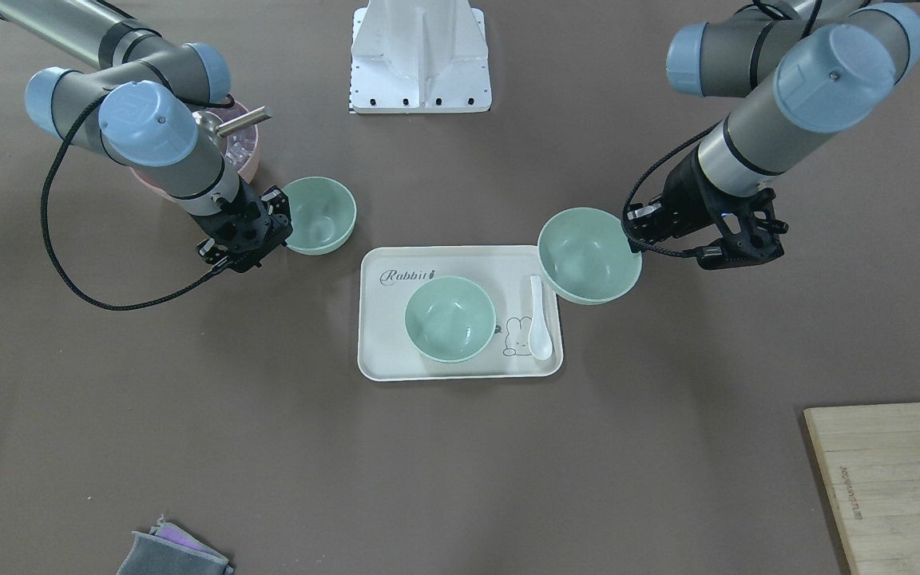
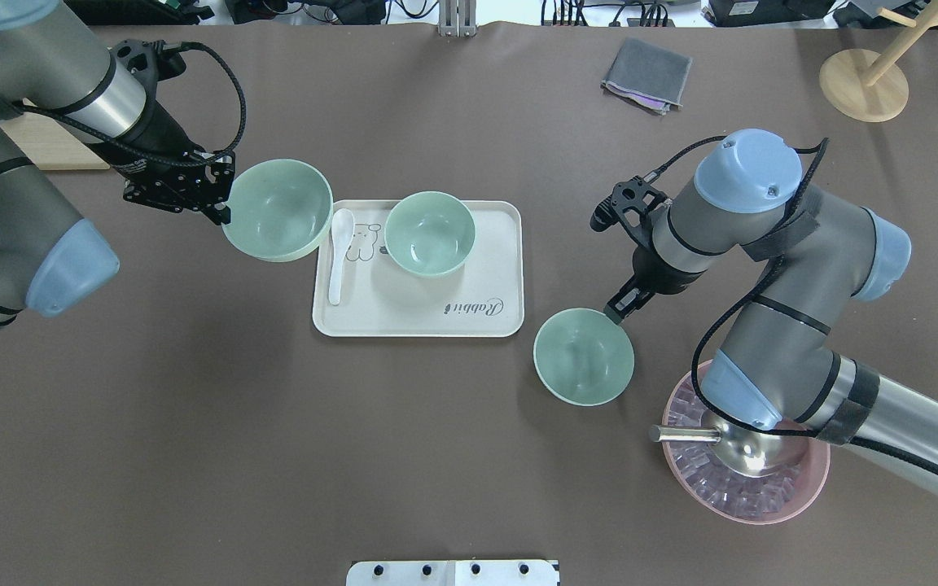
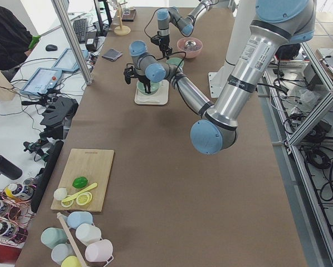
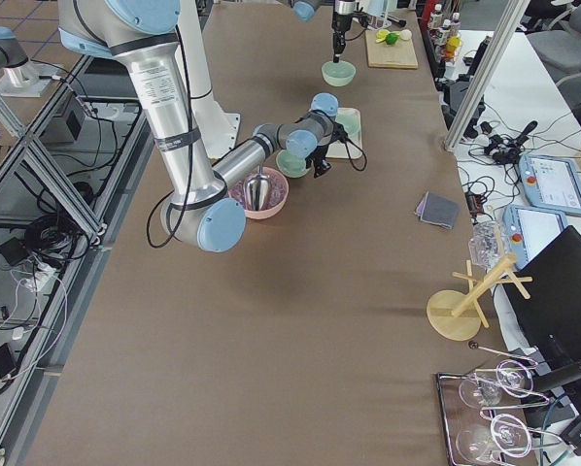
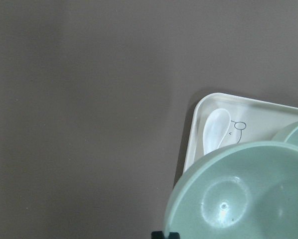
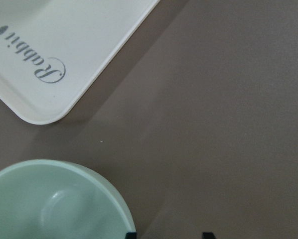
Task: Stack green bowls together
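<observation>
- The left tool [image 2: 223, 207] is pinched narrow on the rim of a small, round, pale mint-green plastic bowl. This held bowl [image 2: 278, 210] hangs level and clear of the brown tabletop [image 2: 192, 407], partly over the tray's end nearest that arm.
- Below it lies the flat white rectangular plastic tray [image 2: 436, 313] printed "Rabbit", with a small white spoon [image 2: 339, 252] along that same end.
- A second mint-green bowl of the same kind, the tray bowl [image 2: 430, 233], sits upright on the tray, empty and apart from the held bowl.
- The right tool [image 2: 620, 308] stands at the rim of the third bowl [image 2: 585, 356], which is also mint-green and rests upright on the tabletop just off the tray's corner.
- In the right wrist view its fingertips [image 6: 131, 236] show apart with bare tabletop between them, so it reads as spread and not gripping. Whether one finger touches the rim cannot be told.
- Under the right arm sits a larger pink bowl [image 2: 762, 496] with a metal scoop [image 2: 729, 443], which is no part of the job.
- No bowl is nested in another yet. The first stacking looks to be under way, with the held bowl likely bound for the tray bowl. After that, the third bowl remains to be picked up and added.
</observation>
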